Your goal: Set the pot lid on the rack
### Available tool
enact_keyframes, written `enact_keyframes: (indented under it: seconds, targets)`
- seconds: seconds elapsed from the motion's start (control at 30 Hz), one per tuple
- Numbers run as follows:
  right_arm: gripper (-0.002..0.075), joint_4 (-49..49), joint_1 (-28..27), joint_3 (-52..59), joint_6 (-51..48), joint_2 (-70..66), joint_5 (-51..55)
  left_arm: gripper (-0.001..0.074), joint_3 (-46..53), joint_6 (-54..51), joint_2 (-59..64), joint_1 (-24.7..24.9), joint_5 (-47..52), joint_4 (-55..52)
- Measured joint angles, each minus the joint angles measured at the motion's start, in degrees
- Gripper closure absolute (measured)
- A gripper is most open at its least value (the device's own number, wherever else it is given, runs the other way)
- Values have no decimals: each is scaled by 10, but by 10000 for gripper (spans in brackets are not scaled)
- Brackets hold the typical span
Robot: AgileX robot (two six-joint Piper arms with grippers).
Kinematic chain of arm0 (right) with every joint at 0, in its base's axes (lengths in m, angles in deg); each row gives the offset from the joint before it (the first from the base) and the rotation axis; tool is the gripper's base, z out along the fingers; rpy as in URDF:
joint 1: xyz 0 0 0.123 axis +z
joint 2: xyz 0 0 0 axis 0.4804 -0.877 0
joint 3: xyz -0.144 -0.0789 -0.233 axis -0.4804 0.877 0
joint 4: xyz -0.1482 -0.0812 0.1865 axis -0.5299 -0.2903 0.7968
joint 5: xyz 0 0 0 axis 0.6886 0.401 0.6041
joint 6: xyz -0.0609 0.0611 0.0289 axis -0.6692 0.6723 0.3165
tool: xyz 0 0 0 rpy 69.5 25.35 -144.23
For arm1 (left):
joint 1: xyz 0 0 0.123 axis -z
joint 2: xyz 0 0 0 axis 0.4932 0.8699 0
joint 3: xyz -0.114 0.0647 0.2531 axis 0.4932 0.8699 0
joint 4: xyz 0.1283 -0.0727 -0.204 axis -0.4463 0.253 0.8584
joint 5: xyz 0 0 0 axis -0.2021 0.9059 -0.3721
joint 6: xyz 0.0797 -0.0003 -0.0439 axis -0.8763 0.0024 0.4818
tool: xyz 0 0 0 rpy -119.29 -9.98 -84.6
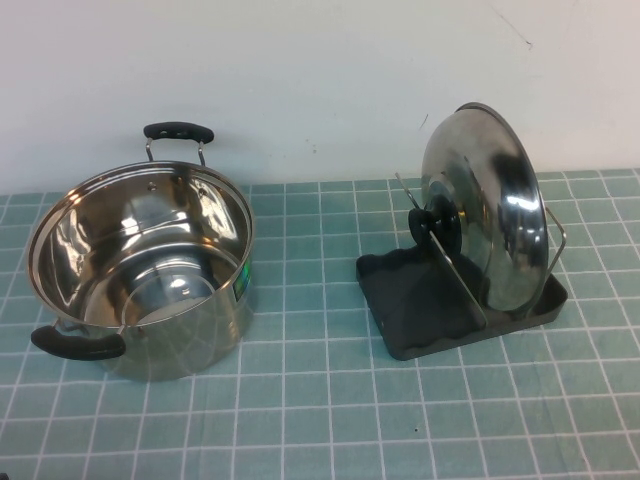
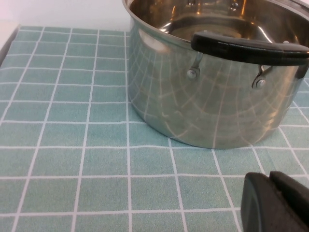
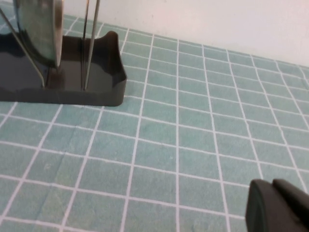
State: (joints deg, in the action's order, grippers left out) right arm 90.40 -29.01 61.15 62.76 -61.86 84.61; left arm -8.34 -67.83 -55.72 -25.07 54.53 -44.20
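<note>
Already the pot lid (image 1: pixel 487 205) stands on edge in the rack (image 1: pixel 400 290), at 3 o'clock from the pot (image 1: pixel 145 265), while left gripper (image 2: pixel 276 203) near the pot and right gripper (image 3: pixel 277 207) nearer the rack hold nothing, both fully shut.

A rounded matte-black edge of the left gripper (image 2: pixel 275 203) fills its wrist view's lower right corner; the right gripper (image 3: pixel 277 207) shows likewise, black and smooth-cornered.

Pot (image 1: pixel 140 270), rack (image 1: pixel 420 320) on grid mat (image 1: pixel 320 420)
</note>
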Motion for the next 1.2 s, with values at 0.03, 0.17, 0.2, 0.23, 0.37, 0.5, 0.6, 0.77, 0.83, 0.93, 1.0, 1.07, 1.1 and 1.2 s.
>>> enact_keyframes:
  seconds: [0.03,0.17,0.2,0.23,0.37,0.5,0.6,0.77,0.83,0.93,1.0,1.07,1.1,1.2]
  targets:
    - [727,0,0,0,2,0,0,736,0,0,0,0,0,0]
    - [727,0,-1,-1,13,0,5,737,0,0,0,0,0,0]
    - [727,0,-1,-1,20,0,6,736,0,0,0,0,0,0]
    - [727,0,-1,-1,29,0,7,736,0,0,0,0,0,0]
    - [727,0,-1,-2,45,0,9,737,0,0,0,0,0,0]
    - [727,0,-1,-3,57,0,14,737,0,0,0,0,0,0]
    - [727,0,-1,-3,59,0,16,737,0,0,0,0,0,0]
    - [727,0,-1,-3,60,0,16,736,0,0,0,0,0,0]
    - [727,0,-1,-3,60,0,16,736,0,0,0,0,0,0]
    - [727,0,-1,-3,60,0,16,736,0,0,0,0,0,0]
    - [727,0,-1,-3,60,0,16,736,0,0,0,0,0,0]
    - [727,0,-1,-3,60,0,16,737,0,0,0,0,0,0]
    - [727,0,-1,-3,60,0,16,736,0,0,0,0,0,0]
    - [727,0,-1,-3,71,0,16,736,0,0,0,0,0,0]
